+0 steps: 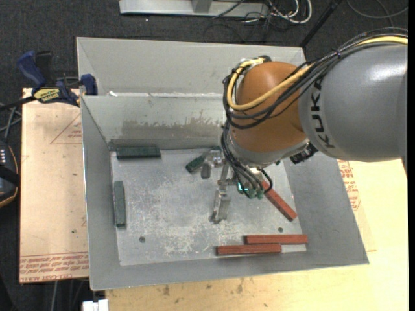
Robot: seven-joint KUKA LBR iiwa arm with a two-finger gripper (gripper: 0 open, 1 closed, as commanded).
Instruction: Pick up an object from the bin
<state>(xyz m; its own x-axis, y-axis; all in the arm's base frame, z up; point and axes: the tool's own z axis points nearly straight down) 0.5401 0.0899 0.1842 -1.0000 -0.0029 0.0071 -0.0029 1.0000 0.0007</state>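
- Gripper (220,214) hangs over bin floor (162,238); open or closed cannot be told.
- Nearest candidate: dark green bar, near it on the side away from the arm; likely rigid, light; grasp across narrow width at mid-length.

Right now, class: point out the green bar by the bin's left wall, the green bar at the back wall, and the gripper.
green bar by the left wall (119,203): camera view, middle of its length.
green bar at the back wall (137,152): camera view, its middle.
gripper (218,217): camera view, its lower end.
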